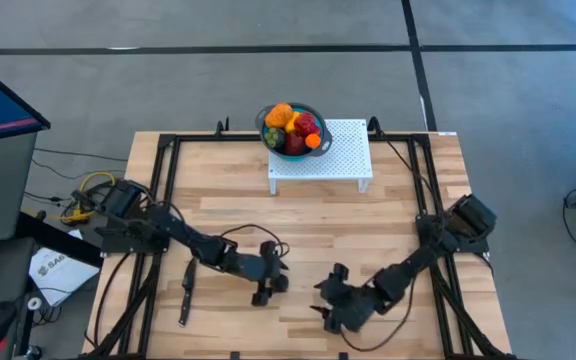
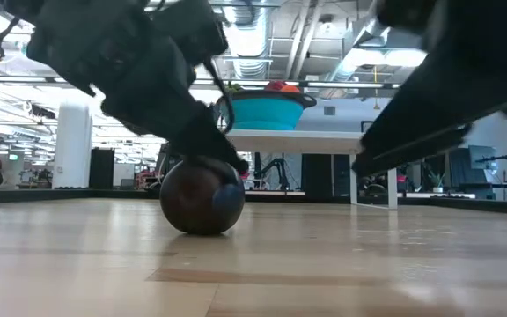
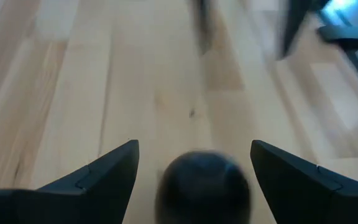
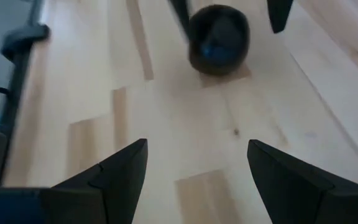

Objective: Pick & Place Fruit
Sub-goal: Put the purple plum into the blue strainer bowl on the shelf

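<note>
A near-black round fruit [image 3: 204, 186] rests on the wooden table, also seen in the low view [image 2: 199, 198] and the right wrist view [image 4: 218, 38]. My left gripper [image 3: 194, 144] is open and low over it [image 1: 270, 283]. Its fingers stand on either side of the fruit with gaps showing. My right gripper [image 4: 197, 143] is open and empty, near the table's near edge [image 1: 328, 298], facing the fruit. The other fruits, red, orange and yellow [image 1: 293, 126], are piled in the blue bowl [image 1: 265, 135], which stands on a white perforated stand [image 1: 343, 155].
A slim black knife [image 1: 186, 295] lies on the table left of my left gripper. The white stand and bowl [image 2: 262, 110] sit at the far edge. Black frame rails [image 1: 168, 190] run along the table's sides. Bare wood lies between the grippers and the stand.
</note>
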Controlling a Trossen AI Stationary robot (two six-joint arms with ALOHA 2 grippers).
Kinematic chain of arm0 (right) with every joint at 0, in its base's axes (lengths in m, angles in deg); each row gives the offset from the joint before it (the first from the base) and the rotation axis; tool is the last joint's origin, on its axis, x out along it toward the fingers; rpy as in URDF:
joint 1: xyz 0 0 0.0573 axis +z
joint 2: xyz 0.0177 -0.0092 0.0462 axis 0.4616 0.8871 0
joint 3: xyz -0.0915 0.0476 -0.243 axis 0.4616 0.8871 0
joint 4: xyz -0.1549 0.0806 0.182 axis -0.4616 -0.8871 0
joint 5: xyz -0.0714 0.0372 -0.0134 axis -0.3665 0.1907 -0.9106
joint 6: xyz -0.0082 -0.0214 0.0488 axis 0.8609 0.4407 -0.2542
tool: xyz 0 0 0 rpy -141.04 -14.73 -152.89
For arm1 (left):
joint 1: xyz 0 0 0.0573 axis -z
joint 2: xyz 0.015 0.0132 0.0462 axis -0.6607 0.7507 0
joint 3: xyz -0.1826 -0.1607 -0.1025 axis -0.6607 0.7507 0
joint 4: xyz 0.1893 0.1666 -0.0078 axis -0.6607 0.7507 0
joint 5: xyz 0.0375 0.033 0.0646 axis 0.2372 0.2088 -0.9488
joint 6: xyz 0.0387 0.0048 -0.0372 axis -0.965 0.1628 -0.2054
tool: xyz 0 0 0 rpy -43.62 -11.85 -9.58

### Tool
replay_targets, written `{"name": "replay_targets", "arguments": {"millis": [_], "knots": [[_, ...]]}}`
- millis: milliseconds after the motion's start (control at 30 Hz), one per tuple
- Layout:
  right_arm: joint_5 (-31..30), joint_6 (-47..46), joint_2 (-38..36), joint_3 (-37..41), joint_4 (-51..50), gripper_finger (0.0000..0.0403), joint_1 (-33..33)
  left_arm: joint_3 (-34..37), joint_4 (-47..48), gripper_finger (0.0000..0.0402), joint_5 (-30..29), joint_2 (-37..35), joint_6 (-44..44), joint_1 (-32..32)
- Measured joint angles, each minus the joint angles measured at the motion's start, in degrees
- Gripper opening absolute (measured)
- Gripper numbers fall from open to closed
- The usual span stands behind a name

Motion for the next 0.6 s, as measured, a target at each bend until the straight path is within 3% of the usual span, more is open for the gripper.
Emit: {"name": "replay_targets", "arguments": {"millis": [167,600], "knots": [[-5.18,-6.26,0.00,0.00,0.24,0.0270,4.79,0.03,5.06,0.0301,1.46,0.02,6.16,-0.86],[-15.77,-19.61,0.00,0.00,0.65,0.0270,14.54,3.02,5.30,0.0300,3.88,0.00,14.61,1.63]]}}
